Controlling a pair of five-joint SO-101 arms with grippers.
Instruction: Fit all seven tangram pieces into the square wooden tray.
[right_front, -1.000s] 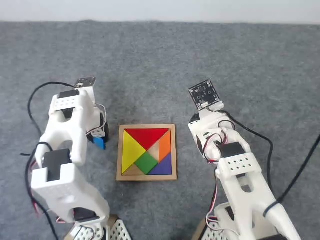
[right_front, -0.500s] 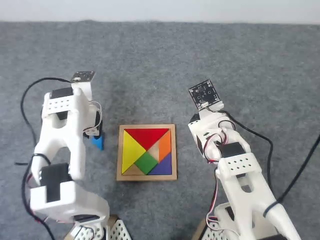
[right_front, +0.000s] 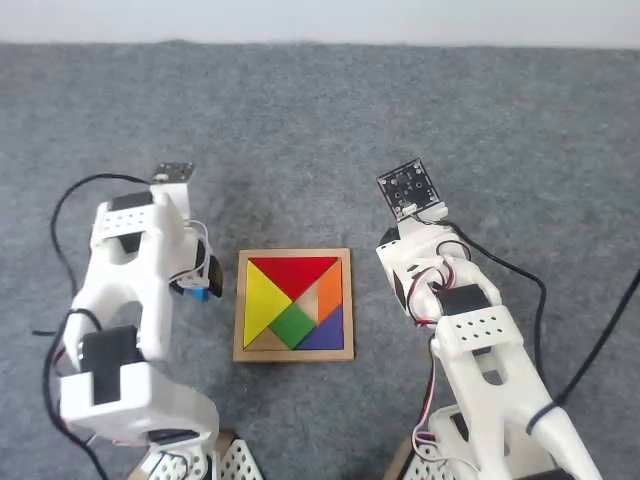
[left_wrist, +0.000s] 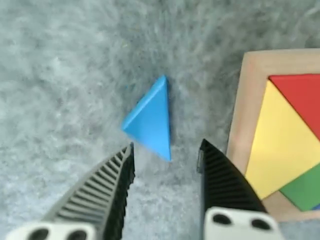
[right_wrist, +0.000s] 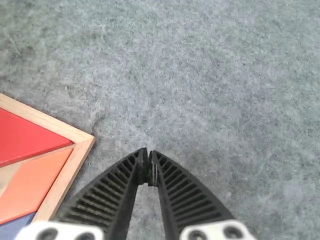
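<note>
The square wooden tray (right_front: 241, 305) lies between the two arms and holds red, yellow, green, orange and purple pieces. Bare wood shows near its middle and at its near left corner. A blue triangle (left_wrist: 150, 120) lies flat on the grey carpet just left of the tray (left_wrist: 245, 100). My left gripper (left_wrist: 166, 149) is open over the carpet, and the triangle's near tip lies between its fingertips. In the high view the blue triangle (right_front: 202, 292) peeks out under the left arm. My right gripper (right_wrist: 148, 154) is shut on nothing, over carpet right of the tray's corner (right_wrist: 82, 142).
Grey carpet (right_front: 70, 200) covers the whole table. Black cables loop off the left arm and the right arm (right_front: 530, 290). Open carpet stretches beyond the tray towards the far wall.
The left arm shifted a little towards me, over the blue triangle. The triangle stays on the carpet. The right arm has not moved.
</note>
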